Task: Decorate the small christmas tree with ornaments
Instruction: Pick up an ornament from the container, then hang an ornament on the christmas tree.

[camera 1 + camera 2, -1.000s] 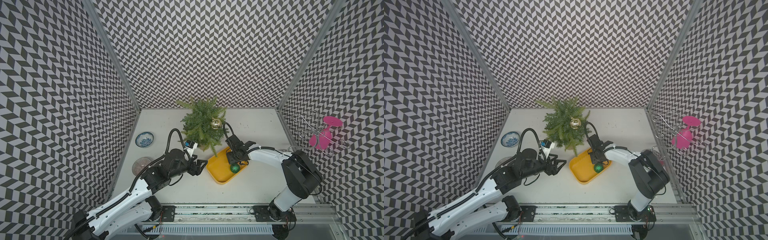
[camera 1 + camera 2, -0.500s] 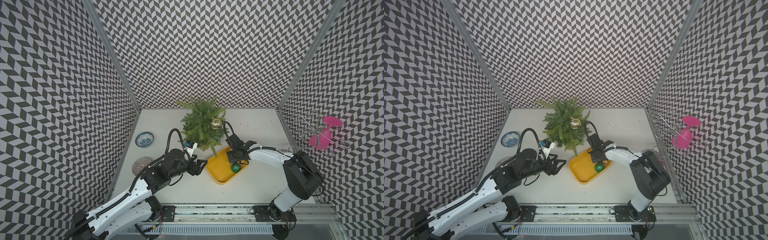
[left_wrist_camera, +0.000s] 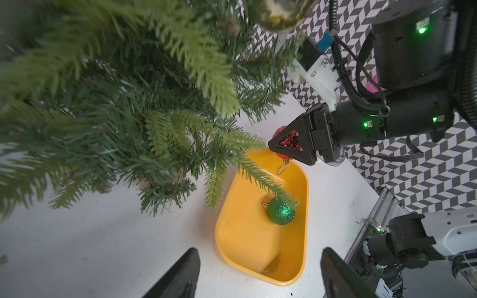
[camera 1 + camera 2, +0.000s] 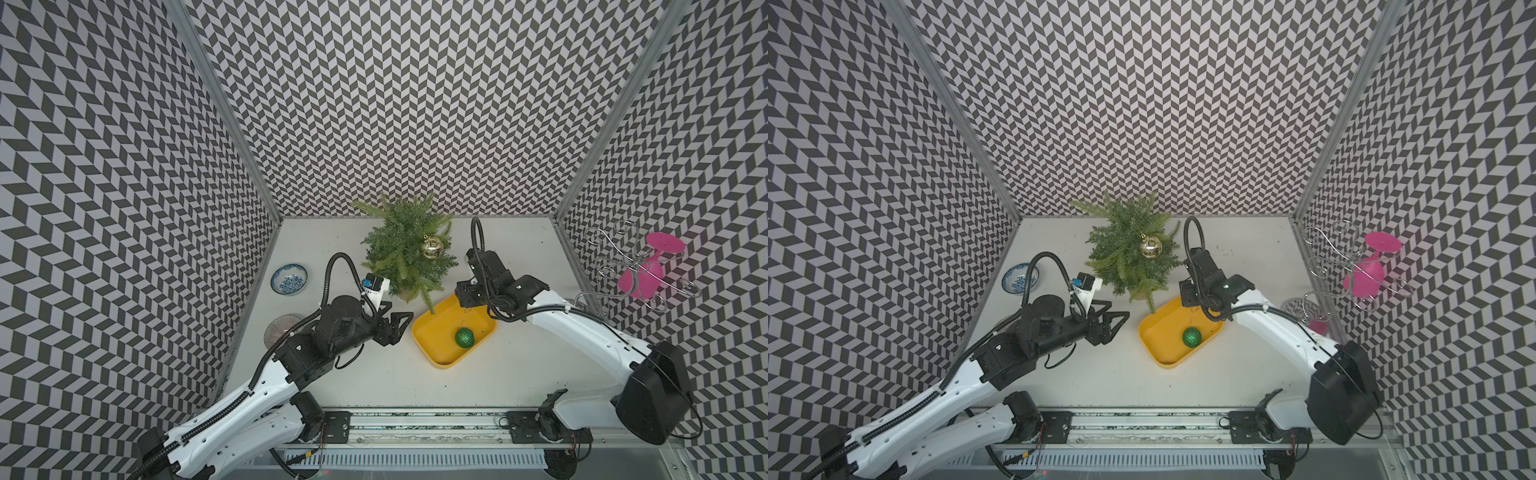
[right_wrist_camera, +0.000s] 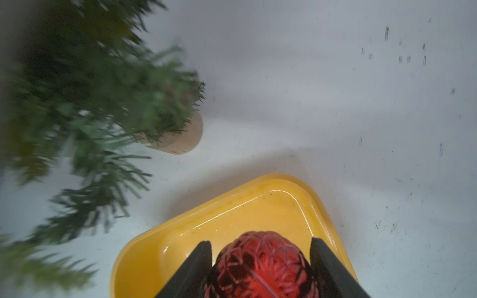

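Firmly clamped in the right gripper (image 3: pixel 284 144): the red bauble (image 5: pixel 260 265), pinched at its sides between both black fingers (image 5: pixel 191 268), jaws closed down to the ball's width. Held above the far end of the yellow tray (image 4: pixel 436 332), just beside the lowest branch tips of the tree (image 4: pixel 399 253). Glossy, dark red, covered in a crackled web of facets; thin loop (image 3: pixel 282 167) dangling below the fingers toward the tray.

Wide open at the left gripper (image 3: pixel 259 254): nothing between the fingers, nothing held. Hovers high over the table (image 4: pixel 374 382), just beside the tray's side nearer the left arm, pointed at it, near the tree's base (image 5: pixel 180 139).

Blue tag (image 4: pixel 370 283) on the left wrist camera: too small to read.

Standing upright at the back middle of the table: the tree, bushy, with feathery green needles paler at the tips, on a small round tan base. Hanging high among its branches, on the side toward the right arm: the gold bauble (image 4: pixel 431 247), shiny as a mirror. Lying on the tray floor, toward the near end: the green bauble (image 4: pixel 464 337), glittery, apart from the red one; seen under a drooping branch tip in the left wrist view, clear of it in both top views.
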